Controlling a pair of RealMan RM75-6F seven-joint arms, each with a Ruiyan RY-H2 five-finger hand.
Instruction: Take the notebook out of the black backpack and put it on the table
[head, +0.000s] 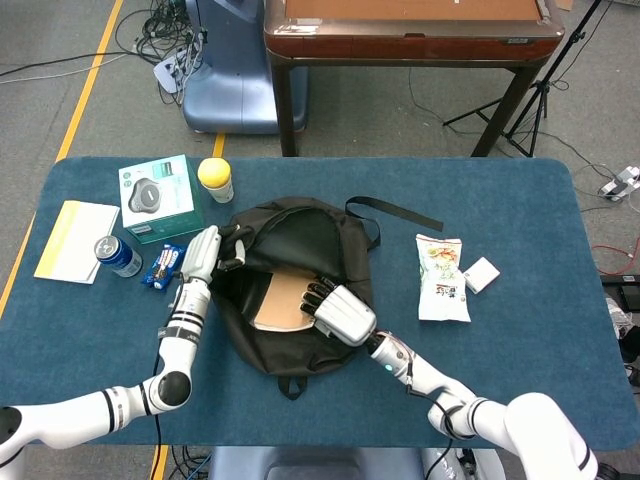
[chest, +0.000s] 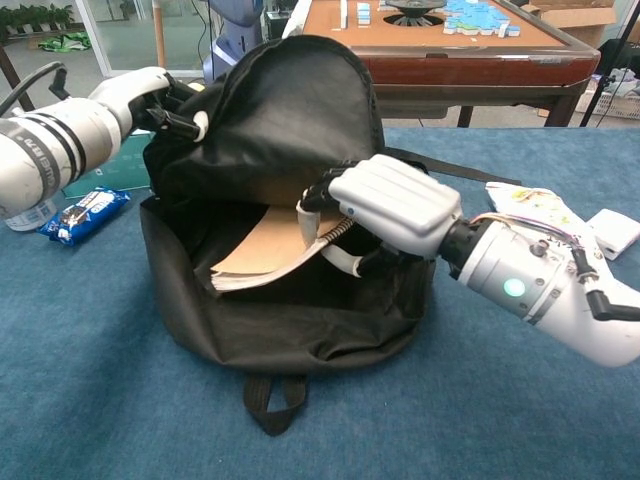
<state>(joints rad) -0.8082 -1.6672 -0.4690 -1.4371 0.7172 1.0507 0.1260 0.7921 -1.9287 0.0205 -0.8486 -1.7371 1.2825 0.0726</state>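
The black backpack (head: 290, 300) (chest: 280, 310) lies open at the table's middle. Inside it is a tan spiral-bound notebook (head: 281, 301) (chest: 265, 250), its right edge tilted up. My right hand (head: 340, 312) (chest: 395, 205) grips that raised spiral edge, fingers curled over the cover. My left hand (head: 203, 255) (chest: 150, 92) holds the bag's upper flap at its left rim, keeping the mouth wide. The notebook's lower left part still rests in the bag.
A snack bag (head: 441, 277) and a small white box (head: 481, 274) lie right of the backpack. On the left are a teal box (head: 160, 198), a yellow-lidded cup (head: 215, 179), a blue can (head: 119, 256), a wrapped snack (head: 163, 266) and a yellow pad (head: 76, 240). A strap (head: 395, 212) trails right.
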